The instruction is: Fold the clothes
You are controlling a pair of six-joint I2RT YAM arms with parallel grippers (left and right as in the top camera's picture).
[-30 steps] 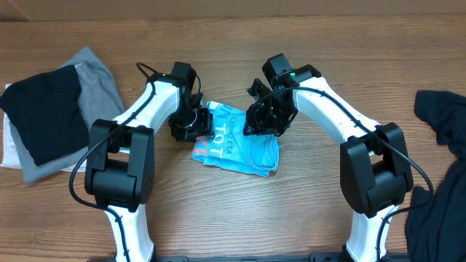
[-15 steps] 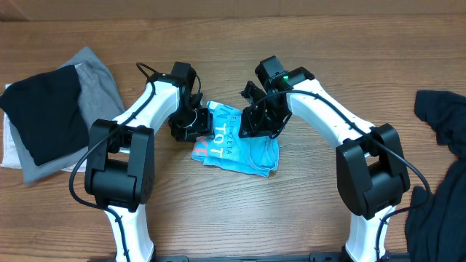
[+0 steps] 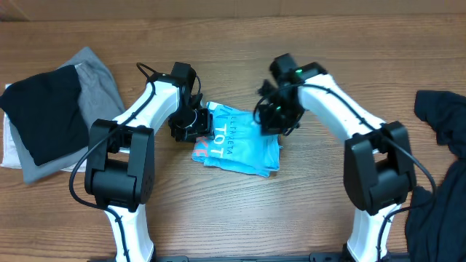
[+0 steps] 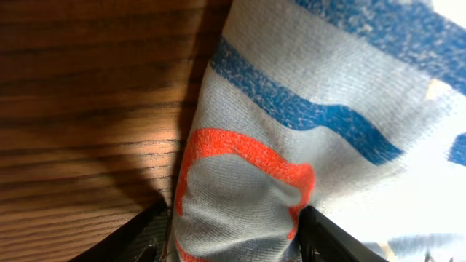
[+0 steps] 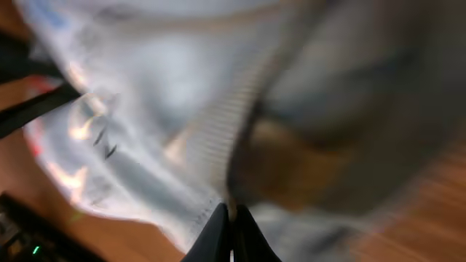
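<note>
The sky-blue T-shirt point(image 3: 237, 142) with white and red-orange lettering lies bunched on the wooden table between my arms. My left gripper point(image 3: 191, 125) is at its left edge. In the left wrist view the cloth point(image 4: 291, 109) fills the gap between the fingers, but the left gripper point(image 4: 237, 240) is not shut on it. My right gripper point(image 3: 273, 122) is over the shirt's upper right part. The right wrist view is blurred. There the right gripper point(image 5: 231, 218) has its fingertips pressed together on a hem of the pale cloth point(image 5: 145, 109).
A stack of black point(image 3: 47, 113), grey point(image 3: 102, 87) and white point(image 3: 9, 149) garments lies at the left edge. Dark garments lie at the right edge point(image 3: 440, 124) and lower right point(image 3: 437, 218).
My right gripper has moved right. The left arm has not moved.
</note>
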